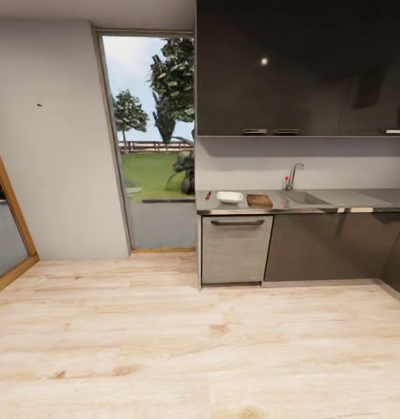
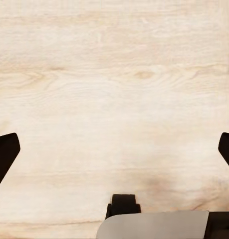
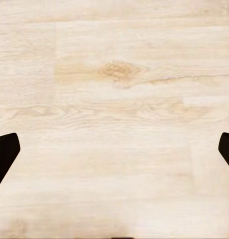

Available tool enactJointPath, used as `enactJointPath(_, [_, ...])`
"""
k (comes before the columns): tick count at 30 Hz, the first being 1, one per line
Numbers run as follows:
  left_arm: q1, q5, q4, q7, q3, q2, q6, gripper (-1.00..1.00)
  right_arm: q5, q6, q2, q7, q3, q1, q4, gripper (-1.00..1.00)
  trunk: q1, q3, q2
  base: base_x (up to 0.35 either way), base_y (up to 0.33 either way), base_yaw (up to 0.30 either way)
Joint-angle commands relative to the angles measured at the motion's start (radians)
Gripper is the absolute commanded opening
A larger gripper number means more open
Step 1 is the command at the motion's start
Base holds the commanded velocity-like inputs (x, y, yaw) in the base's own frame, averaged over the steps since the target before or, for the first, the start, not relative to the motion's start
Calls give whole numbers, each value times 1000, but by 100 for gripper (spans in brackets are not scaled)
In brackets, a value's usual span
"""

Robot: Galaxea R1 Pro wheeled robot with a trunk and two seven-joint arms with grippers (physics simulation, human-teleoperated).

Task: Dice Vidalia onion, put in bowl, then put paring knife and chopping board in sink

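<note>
Board [image 1: 259, 200] beside bowl [image 1: 229, 197], far off.

Bright, even daylight from the window [image 1: 150, 116]; a small glare spot on the glossy upper cabinets [image 1: 264, 60], soft shadow beneath them, everything slightly blurred, verticals leaning at the edges

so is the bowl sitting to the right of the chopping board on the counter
No, in the head view the bowl sits left of the chopping board, between it and the knife, on the countertop.

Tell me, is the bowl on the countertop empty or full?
It looks empty: the bowl stands upright beside the chopping board, with nothing to be seen inside.
</note>
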Motion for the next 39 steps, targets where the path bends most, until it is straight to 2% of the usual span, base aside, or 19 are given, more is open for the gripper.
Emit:
enactJointPath(1, [0,0,-1,0,1,0,-2,100,0,-3,0,-1,0,-1,1,100,0,-1,0,254,-239,90])
enactJointPath(20, [0,-1,-1,0,1,0,-2,100,0,-3,0,0,1,0,1,100,0,-1,0,254,-239,52])
enactJointPath(39, [0,-1,-1,0,1,0,-2,100,0,-2,1,1,2,-1,1,100,0,4,0,254,-239,-47])
